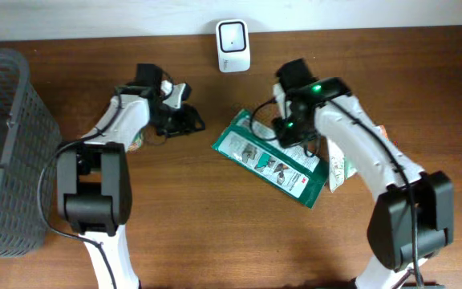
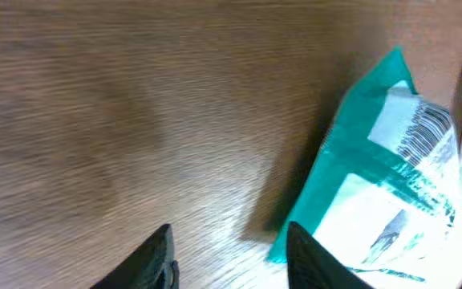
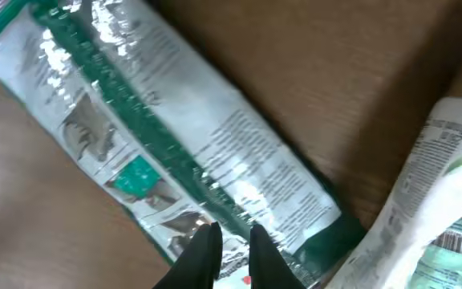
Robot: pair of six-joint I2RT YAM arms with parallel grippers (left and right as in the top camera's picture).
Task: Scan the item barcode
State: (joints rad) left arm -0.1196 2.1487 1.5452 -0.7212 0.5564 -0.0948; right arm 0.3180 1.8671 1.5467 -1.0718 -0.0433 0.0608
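So the basket point(image 1: 6, 144) sits at the far left edge of the table point(image 1: 215, 233), and the scanner point(image 1: 233, 46) is at the back, about centre. The packet point(image 1: 267, 156) lies flat right of centre – a second packet point(image 1: 339, 168) is just beside it on the right. The left gripper point(image 1: 184, 112) is left of the packet, the right gripper point(image 1: 283, 135) over its back edge.

Table point(image 2: 135, 120) under my left gripper point(image 2: 229, 249): mid-brown with streaked wood grain. Both fingers are black. To their right, packet point(image 2: 367, 177): teal-green border, white panels with fine dark print. Its barcode point(image 2: 423, 132) is black bars on white. My right gripper point(image 3: 229, 241) is black too. Beneath it the same packet shows a glossy whitish face, a green band along its length, a green square and grey-green pictures. Right of it, second packet point(image 3: 431, 185): white, small dark text, pale green print. Scanner point(image 1: 233, 44): white, dark-framed pale window. Basket point(image 1: 6, 136): grey mesh.
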